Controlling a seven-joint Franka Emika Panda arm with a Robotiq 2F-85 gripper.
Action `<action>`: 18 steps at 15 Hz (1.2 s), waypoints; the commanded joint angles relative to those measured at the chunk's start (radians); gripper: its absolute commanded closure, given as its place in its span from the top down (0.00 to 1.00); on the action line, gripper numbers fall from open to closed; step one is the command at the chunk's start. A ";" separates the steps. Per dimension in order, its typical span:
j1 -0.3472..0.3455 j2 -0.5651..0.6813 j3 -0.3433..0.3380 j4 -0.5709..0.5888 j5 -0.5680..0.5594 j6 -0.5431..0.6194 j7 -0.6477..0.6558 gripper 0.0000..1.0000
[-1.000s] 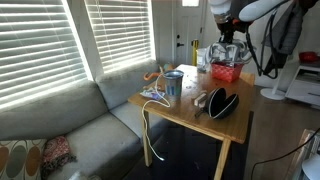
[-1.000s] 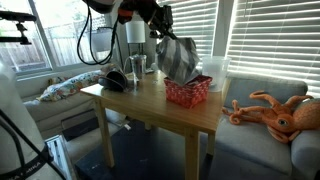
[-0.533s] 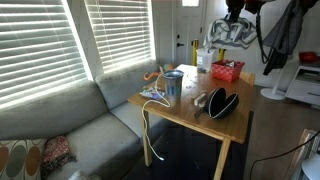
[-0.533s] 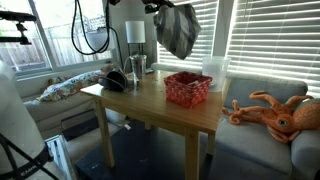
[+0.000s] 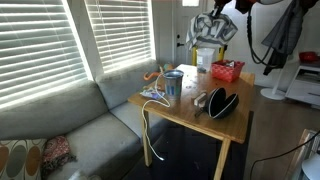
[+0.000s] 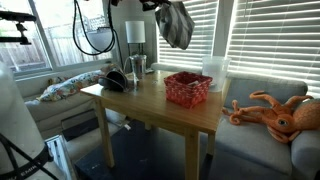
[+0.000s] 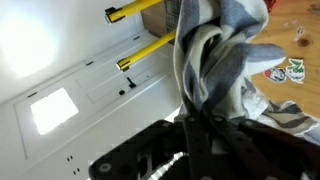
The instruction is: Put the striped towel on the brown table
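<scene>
Overhead, end effector (image 6: pixel 166 6) clamped on the striped towel (image 6: pixel 177 26), cloth dangling well above the brown table (image 6: pixel 150 96)

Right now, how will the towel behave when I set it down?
Likely floppy: the towel hangs in folds from the gripper. Probably light, so it may swing. It should slump on the table, not roll.
</scene>
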 commanded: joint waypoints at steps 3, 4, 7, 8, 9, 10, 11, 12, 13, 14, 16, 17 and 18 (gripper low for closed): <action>-0.006 0.105 -0.019 0.009 -0.100 0.175 0.002 0.02; -0.007 0.125 -0.019 0.010 -0.116 0.197 0.005 0.02; -0.018 0.193 -0.003 0.027 -0.185 0.223 0.046 0.02; -0.019 0.213 -0.002 0.033 -0.206 0.218 0.062 0.02; -0.016 0.234 -0.006 0.040 -0.223 0.216 0.073 0.02; -0.012 0.254 -0.009 0.046 -0.233 0.215 0.082 0.02; -0.006 0.271 -0.014 0.050 -0.229 0.216 0.078 0.02; -0.004 0.289 -0.013 0.056 -0.243 0.217 0.087 0.02; -0.002 0.306 -0.011 0.063 -0.252 0.216 0.092 0.02; 0.000 0.322 -0.010 0.069 -0.261 0.212 0.095 0.02; 0.009 0.302 -0.020 0.044 -0.225 0.202 0.068 0.06; 0.010 0.315 -0.020 0.050 -0.229 0.202 0.072 0.06; 0.011 0.325 -0.020 0.056 -0.230 0.202 0.074 0.06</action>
